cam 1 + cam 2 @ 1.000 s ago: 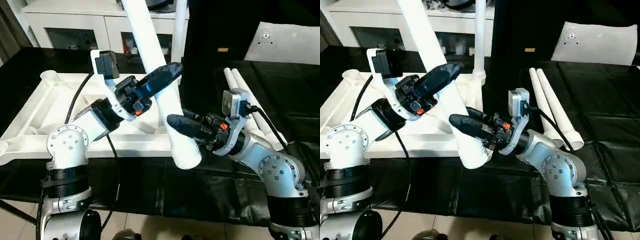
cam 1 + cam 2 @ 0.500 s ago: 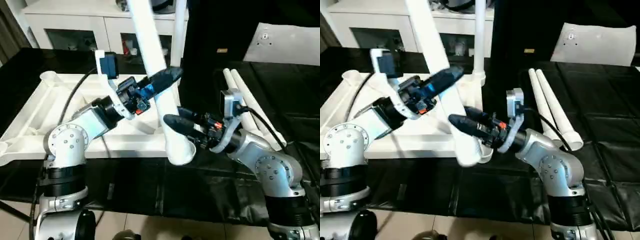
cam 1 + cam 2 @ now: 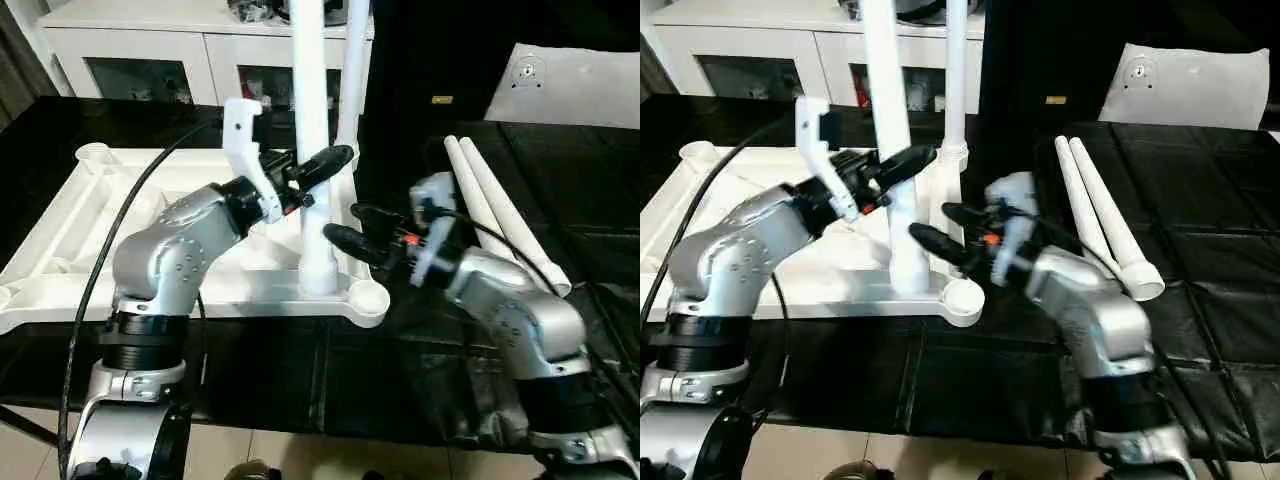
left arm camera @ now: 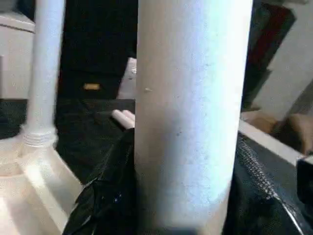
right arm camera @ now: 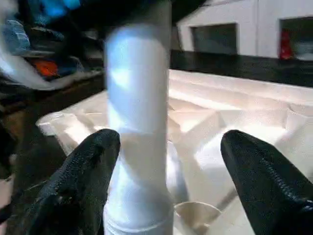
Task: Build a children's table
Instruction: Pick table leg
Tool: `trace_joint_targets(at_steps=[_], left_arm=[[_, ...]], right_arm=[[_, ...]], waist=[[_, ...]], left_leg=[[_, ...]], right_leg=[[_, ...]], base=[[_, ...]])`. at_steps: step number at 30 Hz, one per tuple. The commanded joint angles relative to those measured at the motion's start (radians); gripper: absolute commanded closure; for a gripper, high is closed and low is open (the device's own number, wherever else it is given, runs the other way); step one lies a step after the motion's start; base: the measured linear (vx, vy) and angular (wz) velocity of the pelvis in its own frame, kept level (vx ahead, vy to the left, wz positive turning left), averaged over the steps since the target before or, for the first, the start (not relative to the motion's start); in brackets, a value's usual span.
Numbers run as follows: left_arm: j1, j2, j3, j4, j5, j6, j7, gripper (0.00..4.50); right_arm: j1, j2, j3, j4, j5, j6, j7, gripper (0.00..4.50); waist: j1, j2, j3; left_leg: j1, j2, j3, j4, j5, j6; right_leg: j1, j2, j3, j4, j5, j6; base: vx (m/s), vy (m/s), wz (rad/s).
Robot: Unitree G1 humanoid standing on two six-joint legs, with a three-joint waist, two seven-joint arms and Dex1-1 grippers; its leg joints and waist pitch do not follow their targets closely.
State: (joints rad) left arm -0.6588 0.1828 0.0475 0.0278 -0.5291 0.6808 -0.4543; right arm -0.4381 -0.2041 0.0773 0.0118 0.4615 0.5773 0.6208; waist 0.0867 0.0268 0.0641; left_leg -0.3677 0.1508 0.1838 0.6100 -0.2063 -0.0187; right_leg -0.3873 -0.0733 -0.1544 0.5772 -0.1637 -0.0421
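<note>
At the left and centre of the frame the white tabletop [image 3: 110, 215] lies ribbed side up on the black work table [image 3: 400, 360]. My left gripper [image 3: 322, 166] pinches an upright leg [image 3: 312, 150] at centre, its foot near the tabletop's near corner socket [image 3: 367, 297]. My right gripper [image 5: 166, 161] is spread wide beside that leg's base. Behind stands a second leg [image 3: 955, 80]. Two spare legs [image 3: 500, 210] lie right of centre.

Both head eyes look forward and down over the silver forearms, sharing the ribbed white plastic square tabletop [image 3: 150, 215] and, toward two o'clock, two loose white tapered legs [image 3: 1095, 215]. Each wrist camera sits close against the upright white tubular leg [image 4: 190, 117], facing it from opposite sides
</note>
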Motion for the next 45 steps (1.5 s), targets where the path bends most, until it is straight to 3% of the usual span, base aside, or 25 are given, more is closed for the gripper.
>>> trace_joint_targets(at_steps=[1,7,8,9,19,34,35,40,44,45], left_arm=[[-0.013,-0.007,-0.017,-0.032,0.025,-0.019,0.022,2.66],[-0.004,-0.019,-0.041,-0.068,0.046,-0.023,0.041,2.66],[-0.003,-0.018,-0.046,-0.073,0.049,-0.023,0.042,2.66],[-0.001,-0.021,-0.046,-0.079,0.049,-0.023,0.048,2.66],[0.003,-0.027,-0.051,-0.061,0.085,-0.051,0.052,2.66],[0.015,-0.039,-0.069,-0.121,0.056,-0.016,0.021,2.66],[0.015,-0.040,-0.069,-0.121,0.056,-0.016,0.021,2.66],[0.014,-0.035,-0.078,-0.121,0.063,-0.015,0.010,2.66],[0.016,-0.025,-0.087,-0.120,0.074,-0.020,0.000,2.66],[0.016,-0.021,-0.088,-0.115,0.078,-0.024,-0.003,2.66]], right_arm=[[-0.013,0.013,0.010,-0.004,-0.007,0.020,-0.033,1.23],[-0.023,0.054,0.053,0.004,-0.050,0.031,-0.083,1.66],[-0.024,0.062,0.059,0.005,-0.051,0.036,-0.090,1.74],[-0.025,0.071,0.066,0.006,-0.056,0.040,-0.097,1.85],[-0.012,0.084,0.087,-0.028,-0.044,0.053,-0.072,2.64],[-0.019,0.122,0.048,0.023,-0.008,0.100,-0.099,2.71],[-0.019,0.125,0.045,0.025,-0.001,0.103,-0.095,2.16],[-0.024,0.123,0.053,0.020,-0.013,0.105,-0.088,1.74],[-0.030,0.133,0.038,0.034,-0.015,0.115,-0.110,1.70],[-0.033,0.133,0.033,0.042,-0.021,0.113,-0.118,1.96]], waist=[[-0.001,0.000,-0.078],[-0.003,0.001,-0.074],[-0.004,-0.004,-0.073],[-0.003,-0.001,-0.072],[-0.002,-0.002,-0.074],[-0.003,-0.002,-0.074],[-0.002,-0.002,-0.074],[0.001,0.000,-0.075],[-0.002,-0.002,-0.074],[-0.004,-0.003,-0.073]], left_leg=[[0.012,0.097,-0.049,-0.072,-0.125,0.012],[0.014,0.097,-0.048,-0.074,-0.153,0.002],[0.014,0.097,-0.047,-0.075,-0.158,0.001],[0.014,0.098,-0.048,-0.076,-0.163,-0.001],[0.013,0.097,-0.048,-0.076,-0.150,-0.004],[0.014,0.100,-0.048,-0.076,-0.147,-0.003],[0.013,0.098,-0.048,-0.076,-0.148,-0.004],[0.013,0.102,-0.049,-0.076,-0.141,-0.010],[0.011,0.097,-0.048,-0.075,-0.147,-0.008],[0.011,0.095,-0.048,-0.075,-0.152,-0.008]], right_leg=[[0.055,-0.113,0.086,-0.074,-0.283,-0.083],[0.053,-0.115,0.086,-0.076,-0.308,-0.086],[0.053,-0.115,0.087,-0.076,-0.316,-0.085],[0.052,-0.116,0.087,-0.079,-0.334,-0.079],[0.053,-0.115,0.090,-0.075,-0.301,-0.074],[0.052,-0.116,0.089,-0.073,-0.298,-0.082],[0.052,-0.115,0.089,-0.073,-0.301,-0.080],[0.052,-0.117,0.090,-0.071,-0.287,-0.090],[0.055,-0.117,0.090,-0.073,-0.294,-0.087],[0.055,-0.117,0.089,-0.077,-0.321,-0.075]], base=[[0.000,0.000,0.00],[0.000,0.000,0.00],[0.000,0.000,0.00],[0.000,0.000,0.00],[0.000,0.000,0.00],[0.000,0.000,0.00],[0.000,0.000,0.00],[0.000,0.000,0.00],[0.000,0.000,0.00],[0.000,0.000,0.00]])
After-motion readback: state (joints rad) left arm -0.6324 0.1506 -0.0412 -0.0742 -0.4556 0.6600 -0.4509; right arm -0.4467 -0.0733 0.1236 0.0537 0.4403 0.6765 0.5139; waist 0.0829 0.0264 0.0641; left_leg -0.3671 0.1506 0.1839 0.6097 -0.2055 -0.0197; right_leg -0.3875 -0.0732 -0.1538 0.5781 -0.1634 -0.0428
